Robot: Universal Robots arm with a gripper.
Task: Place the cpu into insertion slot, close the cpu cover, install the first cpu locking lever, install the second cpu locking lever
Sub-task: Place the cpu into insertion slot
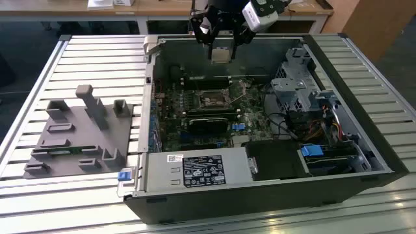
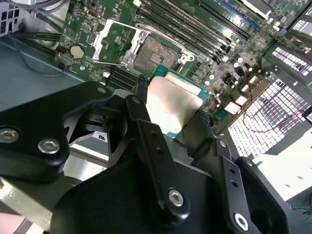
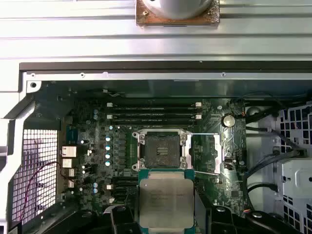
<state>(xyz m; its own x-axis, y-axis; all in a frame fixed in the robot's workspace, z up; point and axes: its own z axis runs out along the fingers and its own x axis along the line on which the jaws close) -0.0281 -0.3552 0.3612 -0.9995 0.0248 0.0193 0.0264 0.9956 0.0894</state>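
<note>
My gripper hangs over the open computer case, shut on the cpu, a flat square chip with a pale metal top. In both wrist views the chip sits clamped between the black fingers. The insertion slot lies bare on the green motherboard, below and ahead of the chip and apart from it. The cpu cover, a shiny metal frame, is flipped open beside the slot. A thin locking lever stands raised near it.
The case walls ring the motherboard. Memory slots run beside the socket, and a black module lies on the near side. A drive cage and cables fill the exterior view's right. A grey fixture sits on the slatted table.
</note>
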